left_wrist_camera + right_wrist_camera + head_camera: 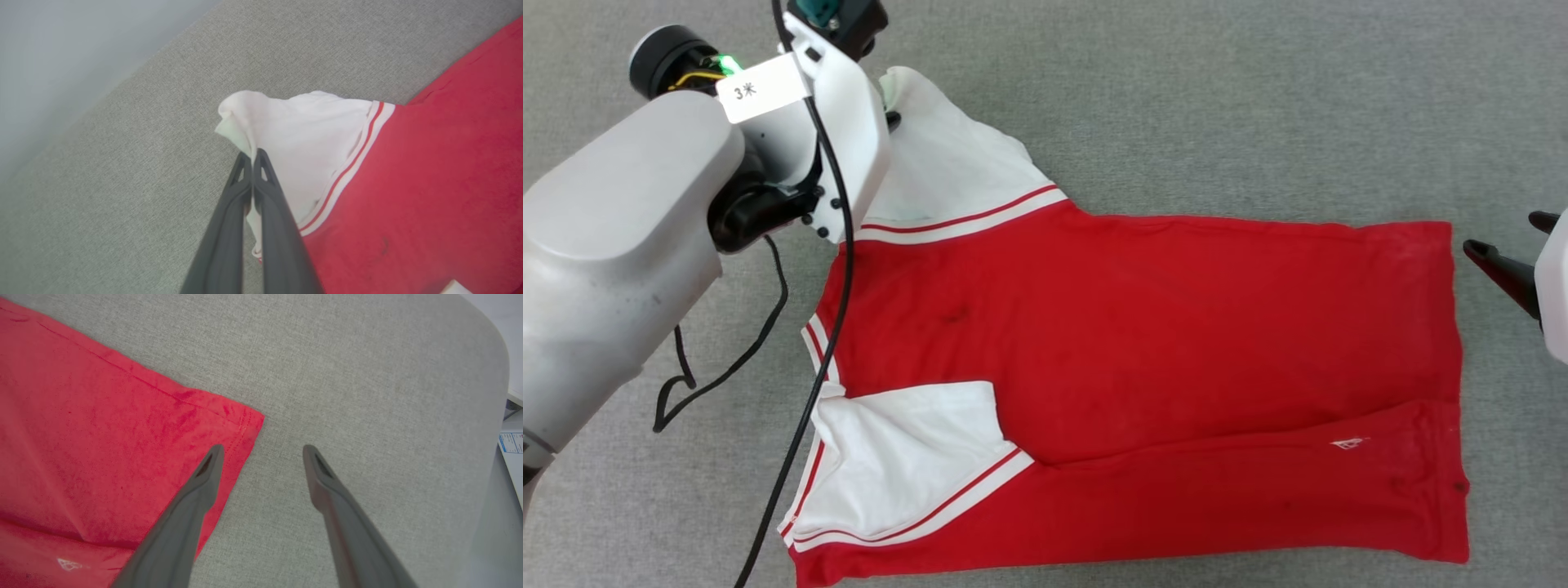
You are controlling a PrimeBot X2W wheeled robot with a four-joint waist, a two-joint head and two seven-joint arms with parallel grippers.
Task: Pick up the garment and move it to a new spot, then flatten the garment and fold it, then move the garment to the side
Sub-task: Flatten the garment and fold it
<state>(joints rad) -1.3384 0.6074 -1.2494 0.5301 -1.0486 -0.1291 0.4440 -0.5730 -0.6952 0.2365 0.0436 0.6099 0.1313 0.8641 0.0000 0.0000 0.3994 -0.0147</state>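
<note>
The garment (1143, 359), a red T-shirt with white sleeves and striped trim, lies spread on the grey cloth surface, collar end to the left. Its near long edge is folded over, with one white sleeve (907, 457) lying on top. My left gripper (254, 154) is shut on the edge of the far white sleeve (302, 134), which rises in a peak at the fingertips. In the head view the pale left arm (629, 245) covers those fingers. My right gripper (263, 448) stands open well above the surface beside the garment's hem corner (245, 424), holding nothing.
A black cable (825, 269) hangs from the left arm across the garment's collar end. The grey surface (1217, 106) runs wide beyond the garment. In the right wrist view the surface's edge (496, 416) curves away at the right.
</note>
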